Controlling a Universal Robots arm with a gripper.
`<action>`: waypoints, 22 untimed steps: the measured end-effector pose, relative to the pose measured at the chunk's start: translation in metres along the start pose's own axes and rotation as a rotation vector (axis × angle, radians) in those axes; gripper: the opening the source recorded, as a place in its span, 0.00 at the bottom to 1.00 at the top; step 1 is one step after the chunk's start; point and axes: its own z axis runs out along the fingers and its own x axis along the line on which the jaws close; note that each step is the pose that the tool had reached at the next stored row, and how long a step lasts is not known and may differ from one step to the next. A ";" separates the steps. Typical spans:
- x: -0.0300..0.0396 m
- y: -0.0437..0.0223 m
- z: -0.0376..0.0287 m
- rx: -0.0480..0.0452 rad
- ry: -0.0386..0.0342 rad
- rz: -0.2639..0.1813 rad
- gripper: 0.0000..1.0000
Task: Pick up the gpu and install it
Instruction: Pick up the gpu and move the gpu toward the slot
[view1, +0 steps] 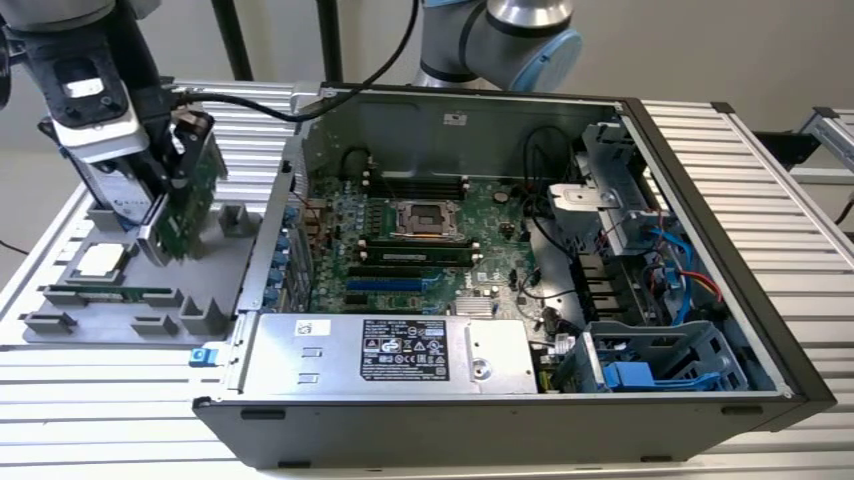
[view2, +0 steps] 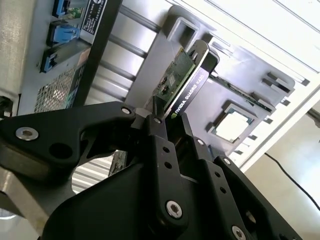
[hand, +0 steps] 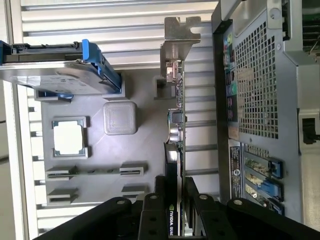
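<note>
The pick-up step seems to be in hand: the computer case (view1: 747, 260) is lying open on the bench (view1: 80, 410); beside its wall, over the grey tray (hand: 145, 135), the gpu (view1: 184, 195) is hanging on edge; the claw (view2: 167, 122) is clamping tight near the gpu's middle; seating it is calling, I judge, for clearing that wall; the hard drive (hand: 55, 75) is standing close alongside.

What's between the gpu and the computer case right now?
Nothing: in the first wrist view only bare table slats show between the gpu and the case.
</note>
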 end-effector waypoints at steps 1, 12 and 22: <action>-0.0001 0.0001 -0.0024 0.0000 0.0000 0.000 0.00; -0.0006 0.0009 -0.0230 0.0000 0.0000 0.000 0.00; -0.0011 0.0017 -0.0428 -0.0001 -0.0001 0.000 0.00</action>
